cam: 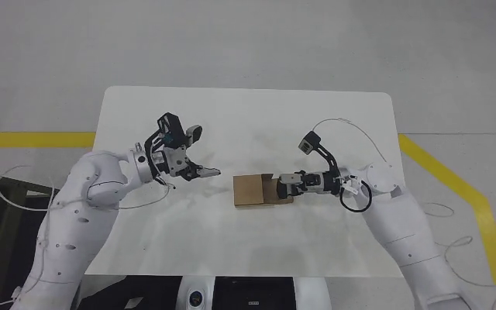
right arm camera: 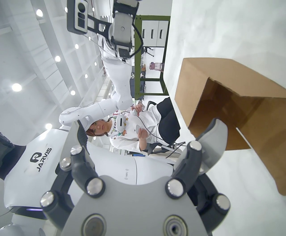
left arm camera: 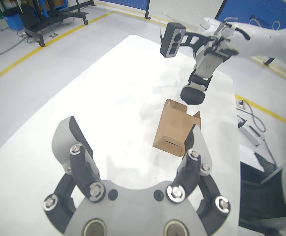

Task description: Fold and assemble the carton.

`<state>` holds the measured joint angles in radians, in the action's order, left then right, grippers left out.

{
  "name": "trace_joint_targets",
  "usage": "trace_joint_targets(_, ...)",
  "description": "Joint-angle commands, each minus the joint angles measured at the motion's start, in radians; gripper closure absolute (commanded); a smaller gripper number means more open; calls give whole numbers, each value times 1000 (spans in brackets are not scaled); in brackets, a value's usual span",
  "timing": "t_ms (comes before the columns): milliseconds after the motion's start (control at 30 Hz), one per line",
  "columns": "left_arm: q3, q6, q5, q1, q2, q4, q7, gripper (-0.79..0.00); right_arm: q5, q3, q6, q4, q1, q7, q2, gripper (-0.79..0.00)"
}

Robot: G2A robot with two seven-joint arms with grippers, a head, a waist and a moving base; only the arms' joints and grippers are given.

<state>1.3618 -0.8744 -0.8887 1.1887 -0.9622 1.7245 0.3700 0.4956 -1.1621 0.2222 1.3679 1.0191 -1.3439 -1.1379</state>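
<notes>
Top view: carton (cam: 254,189) is lying flat on the white bench (cam: 248,116), long axis running from one hand to the other. Left hand (cam: 205,172) is hovering off the carton's closed end, apart from it, fingers spread wide and gripping nothing. Right hand (cam: 288,186) is sitting at the carton's opposite, open end, where the flaps are standing out. Its fingers are also spread, with nothing clamped between them. Right wrist view: one finger (right arm camera: 214,134) is lying just in front of the open mouth. Contact with the cardboard: cannot tell.

Judgement: right hand is the nearer of the two, practically at the carton. Left hand is near, but with bare bench between. Closed end is showing a tucked flap with a slot, so that end is looking done; the open end is looking like the work left. Next move is probably turning on the right hand pushing a flap inward along the carton's long axis, with the left hand bracing the closed end so the carton is not sliding.

Surface: bench around the carton is smooth, glossy white, so light cardboard is likely sliding easily on it. Room beyond the carton: grey floor (cam: 248,39) with yellow lines (cam: 46,139), blue panels (left arm camera: 241,11), a wheeled rack (left arm camera: 67,14).
</notes>
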Motion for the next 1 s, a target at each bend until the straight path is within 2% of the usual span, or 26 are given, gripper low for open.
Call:
trace_joint_targets(0, 4, 9, -113, 39, -1, 19, -109, -785, -7, -44, -16, 54, 35, 9, 12, -785)
trace_joint_targets(133, 10, 30, -373, 82, -1, 61, -316, -785, -8, -111, -43, 137, 95, 20, 30, -785)
trace_joint_targets(533, 10, 30, -373, 82, -1, 61, -316, -785, -99, -169, -42, 270, 204, 71, 55, -785)
trace_joint_targets(633, 4, 69, -363, 95, -3, 75, -310, -785, -107, -179, -45, 285, 236, 75, 60, -785)
trace_joint_targets(700, -4, 99, -416, 101, -4, 90, -313, -785, -95, -184, -48, 288, 250, 73, 63, -785)
trace_joint_targets(833, -33, 104, -541, 117, -3, 89, -402, -785, -72, -195, -50, 288, 260, 68, 67, -785)
trace_joint_targets(967, -64, 95, -690, 137, 1, 55, -536, -785, -54, -203, -47, 288, 264, 72, 70, -785)
